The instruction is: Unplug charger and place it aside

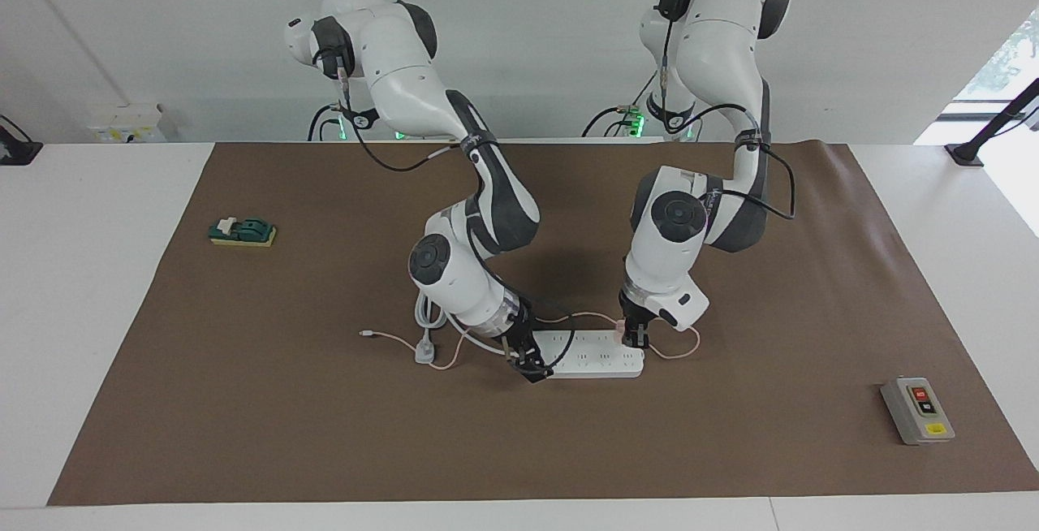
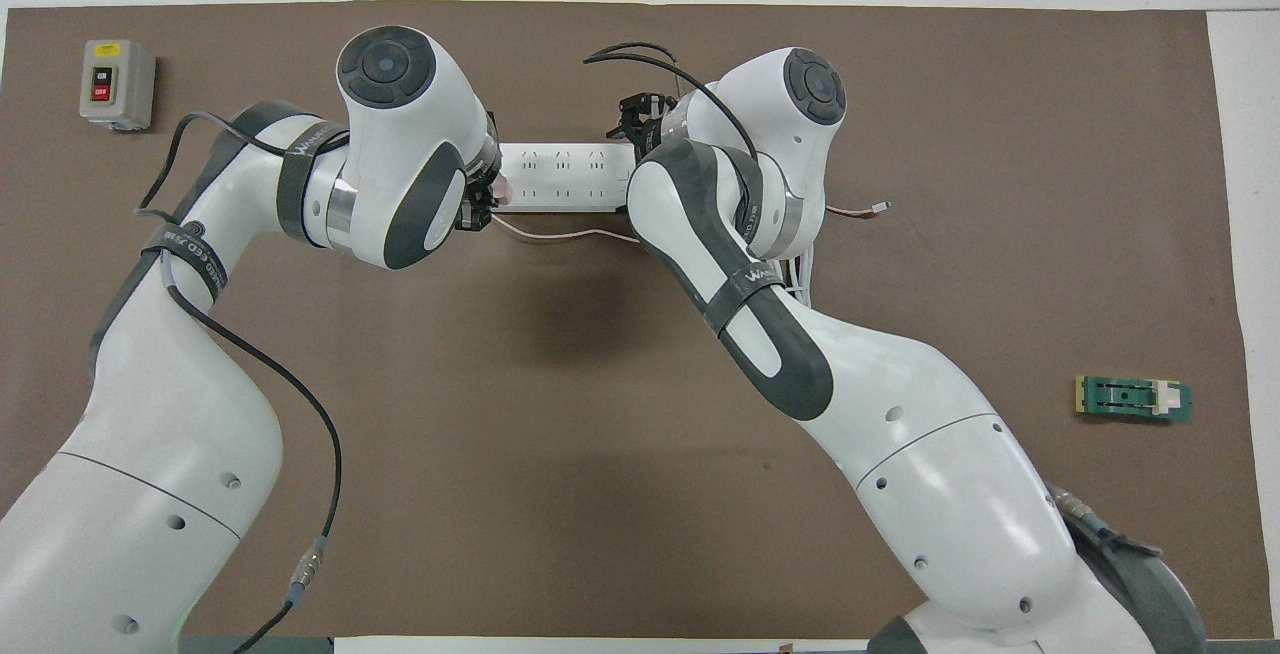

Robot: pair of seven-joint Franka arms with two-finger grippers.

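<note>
The charger [image 1: 622, 325] is a small pale-pink cube in the white power strip [image 1: 597, 356] at the end toward the left arm. Its thin pink cable [image 1: 688, 346] loops on the mat and runs along the strip to a loose tip [image 1: 366, 334]. My left gripper [image 1: 635, 336] is down at the charger with its fingers closed around it. In the overhead view the charger [image 2: 503, 196] shows just past the left gripper [image 2: 482, 202]. My right gripper [image 1: 529, 366] rests on the strip's other end. The overhead view also shows the right gripper [image 2: 636, 120] and the strip [image 2: 560, 177].
A thick white cord with a white plug [image 1: 425, 350] lies beside the strip toward the right arm's end. A grey switch box [image 1: 917, 410] sits toward the left arm's end. A green block on a yellow pad [image 1: 242, 232] sits toward the right arm's end. The brown mat [image 1: 325, 433] covers the table.
</note>
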